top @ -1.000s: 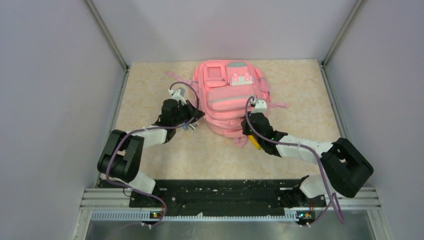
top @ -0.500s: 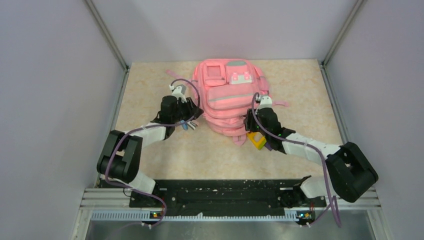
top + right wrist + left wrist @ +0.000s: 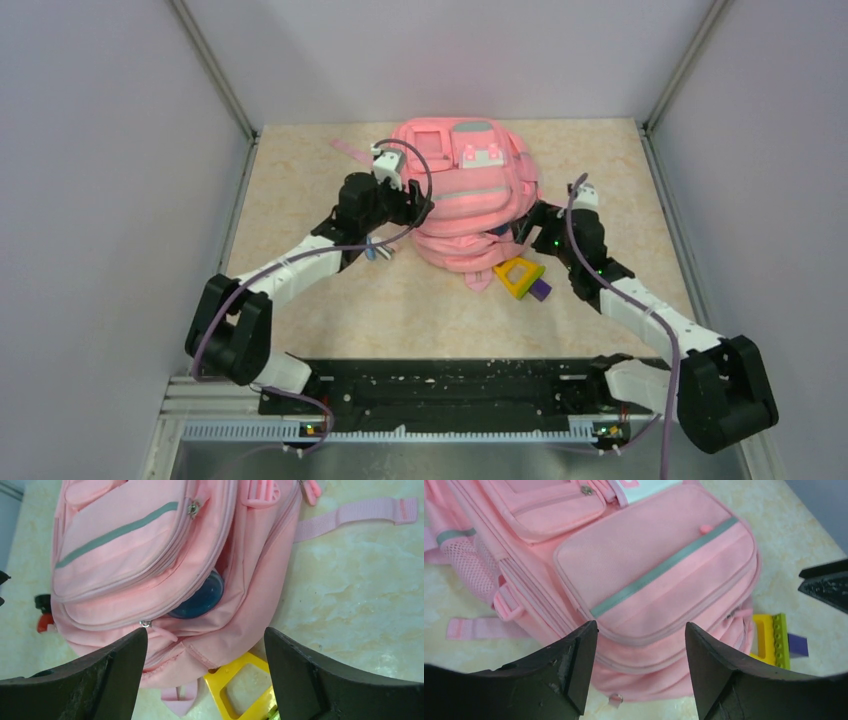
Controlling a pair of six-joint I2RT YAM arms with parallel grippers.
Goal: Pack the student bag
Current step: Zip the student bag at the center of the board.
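One student bag point(image 3: 465, 190), one yellow toy point(image 3: 758, 650)

Overhead view looks down from behind; both wrist views closely face the student bag point(image 3: 462, 205).

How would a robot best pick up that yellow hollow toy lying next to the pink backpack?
The yellow toy frame lies flat on the table and is hollow, so probably pinch one bar from straight above, choosing the bar farthest from the pink backpack, which crowds the near corner.
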